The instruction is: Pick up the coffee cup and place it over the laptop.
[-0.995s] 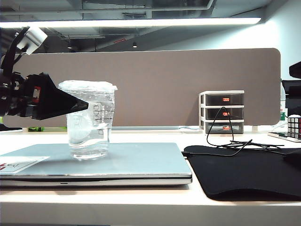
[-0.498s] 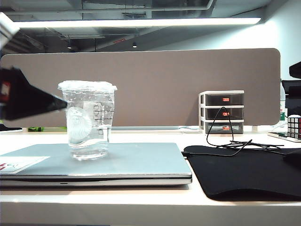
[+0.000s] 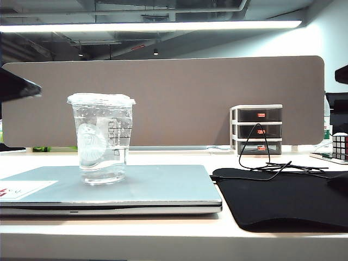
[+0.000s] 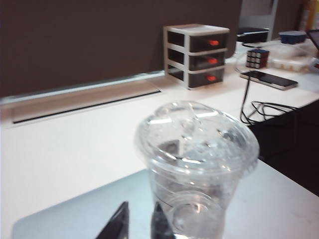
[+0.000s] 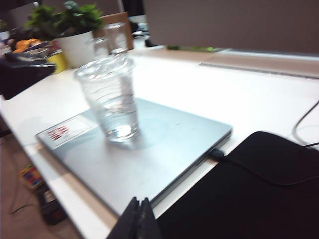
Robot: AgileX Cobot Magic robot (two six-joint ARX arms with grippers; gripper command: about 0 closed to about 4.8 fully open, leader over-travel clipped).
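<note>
**Coffee cup (image 3: 101,138): upright on the laptop, left arm the nearer**

Item: clear lidded cup, long axis vertical, base resting on the closed lid of the laptop (image 3: 163,187), towards its left half and clear of the white sticker at the corner.

Left gripper (image 4: 141,213): beside and above the cup, at the far left edge of the exterior view. Its fingertips are drawn close with a slim gap and nothing is between them. The cup lies just ahead of the tips and a little to one side, not touching.

Right gripper (image 5: 139,201): fingers pressed together and empty, well apart from the cup, over the black mat (image 3: 283,204) by the laptop's near corner.

Judgement: placement looks complete. Any further handling would fall to the left arm.
</note>
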